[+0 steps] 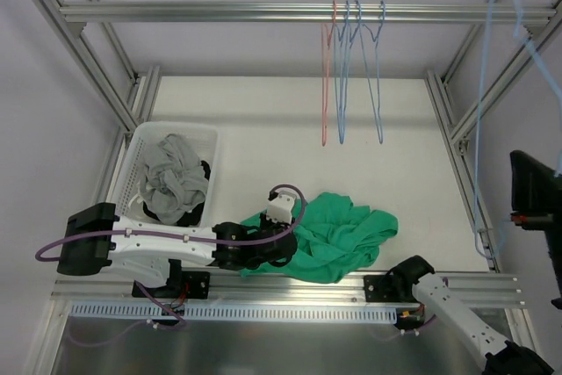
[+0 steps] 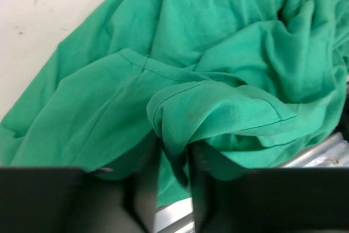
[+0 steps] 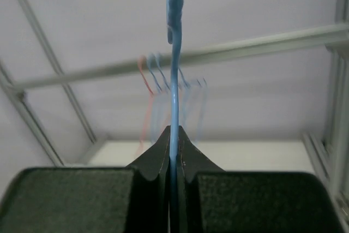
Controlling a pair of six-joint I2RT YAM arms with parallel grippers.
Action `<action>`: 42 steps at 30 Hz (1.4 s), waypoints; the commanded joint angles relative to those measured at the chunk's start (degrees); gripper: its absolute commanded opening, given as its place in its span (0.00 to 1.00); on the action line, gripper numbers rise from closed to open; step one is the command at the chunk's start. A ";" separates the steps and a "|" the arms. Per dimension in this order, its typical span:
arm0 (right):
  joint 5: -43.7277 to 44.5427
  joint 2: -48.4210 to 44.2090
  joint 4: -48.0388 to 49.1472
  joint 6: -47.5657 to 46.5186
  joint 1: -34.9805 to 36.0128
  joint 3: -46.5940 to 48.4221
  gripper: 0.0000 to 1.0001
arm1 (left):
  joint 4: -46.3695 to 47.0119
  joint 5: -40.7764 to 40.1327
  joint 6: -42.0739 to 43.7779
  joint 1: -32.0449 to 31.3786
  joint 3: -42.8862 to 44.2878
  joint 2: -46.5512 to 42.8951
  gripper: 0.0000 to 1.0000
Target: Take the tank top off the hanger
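While the left jaws pinch the tank top (image 2: 218,107) at six o'clock, the right jaws clamp the hanger (image 3: 174,107) at three.

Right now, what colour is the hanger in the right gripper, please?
The hanger is light blue, clearest in the right wrist view.

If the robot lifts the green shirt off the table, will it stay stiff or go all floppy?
Probably floppy: the green tank top lies crumpled in soft folds on the table, so it should droop and dangle. It looks thin, so likely light. The left gripper pinches only one fold, so the rest may trail behind.
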 commanded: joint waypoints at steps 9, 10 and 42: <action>14.80 9.92 -26.10 -6.39 0.71 -10.94 0.00 | -11.85 -3.64 -1.17 -0.65 5.33 -6.44 0.98; 15.67 11.25 -25.13 -7.09 0.63 -10.41 0.00 | -13.61 -4.08 -0.99 -0.65 6.03 -7.06 0.99; -0.84 52.83 -5.26 -11.76 -10.72 9.37 0.00 | -24.96 -3.83 -1.16 5.32 4.54 -17.62 0.99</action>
